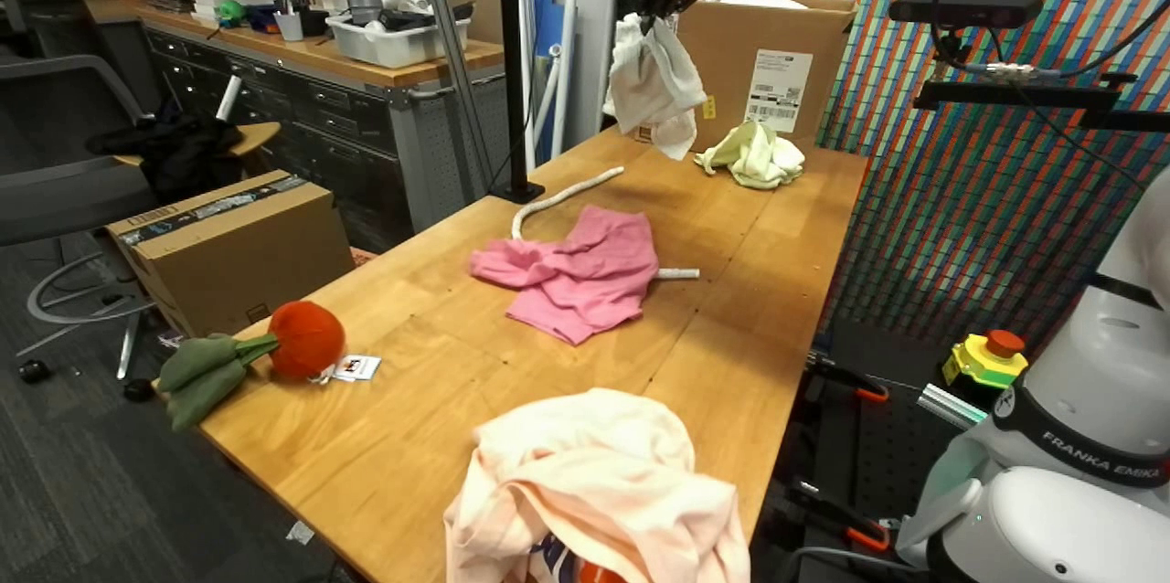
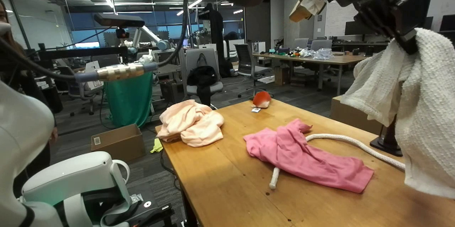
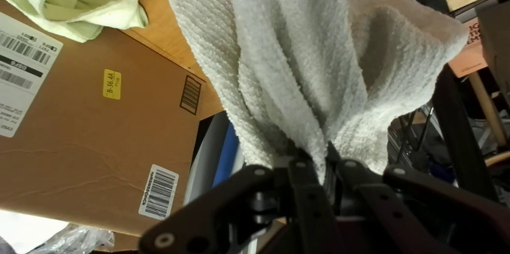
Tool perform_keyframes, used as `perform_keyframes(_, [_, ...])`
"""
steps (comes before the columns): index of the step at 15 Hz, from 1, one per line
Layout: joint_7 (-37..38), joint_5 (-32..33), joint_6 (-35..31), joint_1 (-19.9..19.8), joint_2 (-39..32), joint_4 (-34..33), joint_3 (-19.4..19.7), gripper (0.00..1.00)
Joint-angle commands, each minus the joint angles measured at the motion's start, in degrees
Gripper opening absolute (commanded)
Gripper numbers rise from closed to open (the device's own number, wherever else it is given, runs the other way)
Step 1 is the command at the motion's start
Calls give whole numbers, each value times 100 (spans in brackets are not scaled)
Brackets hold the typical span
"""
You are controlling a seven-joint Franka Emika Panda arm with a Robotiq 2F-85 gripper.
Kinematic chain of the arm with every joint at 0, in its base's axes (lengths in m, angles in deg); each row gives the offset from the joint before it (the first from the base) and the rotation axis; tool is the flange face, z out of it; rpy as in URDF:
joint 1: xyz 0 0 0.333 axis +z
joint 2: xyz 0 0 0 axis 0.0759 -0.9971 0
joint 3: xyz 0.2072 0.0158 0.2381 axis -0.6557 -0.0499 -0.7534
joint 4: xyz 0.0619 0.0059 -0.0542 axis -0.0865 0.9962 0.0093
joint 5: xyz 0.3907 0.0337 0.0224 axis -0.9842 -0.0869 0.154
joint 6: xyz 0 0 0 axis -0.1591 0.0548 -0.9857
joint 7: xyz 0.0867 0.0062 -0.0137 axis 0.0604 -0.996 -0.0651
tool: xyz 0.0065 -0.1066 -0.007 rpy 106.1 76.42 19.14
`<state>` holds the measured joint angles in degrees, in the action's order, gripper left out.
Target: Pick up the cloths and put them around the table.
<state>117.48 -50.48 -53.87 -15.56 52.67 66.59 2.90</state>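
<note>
One bumpy white cloth (image 1: 654, 76) dangling over the table (image 1: 759, 272), end effector (image 3: 316, 156) clamped on it. Three more lying rumpled on that table: pink cloth (image 1: 594, 277), peach cloth (image 1: 603, 473), pale green cloth (image 1: 754, 155).

In an exterior view, the near cloth (image 1: 599, 464) lay at the near end of the table (image 1: 759, 254), the middle cloth (image 1: 585, 277) farther back across a rope (image 1: 567, 193), and the far cloth (image 1: 757, 158) just before a box (image 1: 717, 37). A fourth cloth (image 1: 654, 80) hung from the gripper (image 1: 647, 22), left of the far cloth. At the near left corner lay a toy (image 1: 306, 341), partly out past the edge.
</note>
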Motion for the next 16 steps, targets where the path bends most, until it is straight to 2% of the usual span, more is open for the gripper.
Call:
perform_keyframes(1, [-270, 13, 249, -24, -315, -480, 17, 6])
perform_keyframes(6, [-1405, -615, 772, 77, -893, -1237, 185, 6])
perform_keyframes(8, [-1709, -679, 910, 62, -1166, -1626, 256, 6])
perform_keyframes(11, [-2050, -556, 959, 46, -1606, -2208, 431, 6])
perform_keyframes(16, [-2842, -938, 847, 53, -2397, -3128, 717, 6])
